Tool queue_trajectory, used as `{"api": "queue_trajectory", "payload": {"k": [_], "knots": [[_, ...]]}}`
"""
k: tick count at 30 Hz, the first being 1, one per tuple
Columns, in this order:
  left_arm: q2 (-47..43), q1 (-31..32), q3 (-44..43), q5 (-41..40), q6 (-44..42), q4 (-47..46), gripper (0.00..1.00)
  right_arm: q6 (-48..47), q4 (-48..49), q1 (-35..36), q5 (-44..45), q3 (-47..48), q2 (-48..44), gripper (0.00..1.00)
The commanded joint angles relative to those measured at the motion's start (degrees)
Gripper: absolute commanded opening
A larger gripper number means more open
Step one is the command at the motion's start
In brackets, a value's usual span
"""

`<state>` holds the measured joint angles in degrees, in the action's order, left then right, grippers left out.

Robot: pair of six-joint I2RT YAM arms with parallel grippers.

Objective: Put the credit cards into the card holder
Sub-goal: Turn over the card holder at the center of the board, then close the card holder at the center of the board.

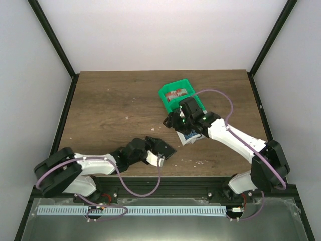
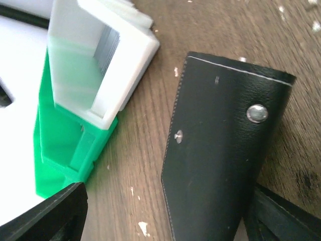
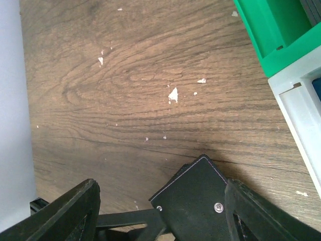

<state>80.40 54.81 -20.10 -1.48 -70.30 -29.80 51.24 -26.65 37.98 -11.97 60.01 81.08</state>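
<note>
Wooden table (image 1: 110,110), dark brown, across the middle of the top view.

Left arm (image 1: 95,165) reaching from lower left toward frame centre; right arm (image 1: 235,138) reaching from lower right up and leftward.

Green bin (image 1: 175,93) in the upper centre of the top view. White bin (image 2: 135,50) butted against its near side, upper left in the left wrist view.

Card holder (image 2: 220,150): black, stitched edge, metal snap near its upper right corner. On the wood just below centre of the top view, beside the bins but apart from them.

Left gripper (image 2: 168,223): jaws spread wide at the bottom of its wrist view, holder's near end between them. Close against the right-hand finger, clear gap to the left-hand one. No grip seen.

Right gripper (image 3: 160,216): jaws spread wide, nothing held. One corner of the holder visible between the fingers at bottom centre; contact not discernible.

Credit cards (image 1: 193,134): blue patch inside the white bin, right of centre. Count unclear.

Pale specks (image 3: 173,94) scattered on the wood.
</note>
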Motion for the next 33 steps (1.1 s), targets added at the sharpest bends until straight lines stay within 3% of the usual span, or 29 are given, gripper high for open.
{"api": "queue_trajectory", "payload": {"k": [1, 4, 11, 14, 17, 19, 22, 26, 33], "knots": [[-6.89, 0.30, -4.41, -1.29, 10.51, 16.75, 0.87, -0.28, 0.71, 0.23, -1.19, -0.44, 1.62, 0.69], [-11.79, 0.22, -5.80, -2.02, 18.74, 23.74, 0.88, -0.28, 1.41, 0.54, -2.75, -1.50, 2.33, 0.68], [-23.54, -0.05, -6.12, -4.94, 43.38, 26.76, 0.97, -0.28, 0.89, 4.01, -1.75, -3.52, 5.97, 0.62], [-22.58, -0.18, -11.99, -12.57, 62.20, 31.10, 1.00, -0.28, 0.32, 5.68, -0.57, -4.20, 7.62, 0.59], [-18.62, -3.79, -21.61, -17.46, 83.36, 42.46, 1.00, -0.28, 0.04, 6.92, 0.65, -5.05, 8.66, 0.54], [-16.67, -8.61, -24.03, -11.97, 94.58, 47.23, 1.00, -0.28, 0.09, 7.19, 1.47, -6.01, 9.36, 0.48], [-18.32, -12.43, -19.37, 0.67, 103.71, 44.26, 1.00, -0.28, 0.35, 7.24, 2.09, -6.93, 10.25, 0.38], [-20.25, -12.73, -13.10, 8.02, 110.40, 41.61, 0.99, -0.28, 0.76, 7.44, 0.65, -8.04, 10.43, 0.29], [-18.17, -12.80, -6.45, 14.84, 117.21, 39.48, 0.82, -0.28, 3.27, 8.61, -4.23, -10.45, 10.50, 0.21]]}}
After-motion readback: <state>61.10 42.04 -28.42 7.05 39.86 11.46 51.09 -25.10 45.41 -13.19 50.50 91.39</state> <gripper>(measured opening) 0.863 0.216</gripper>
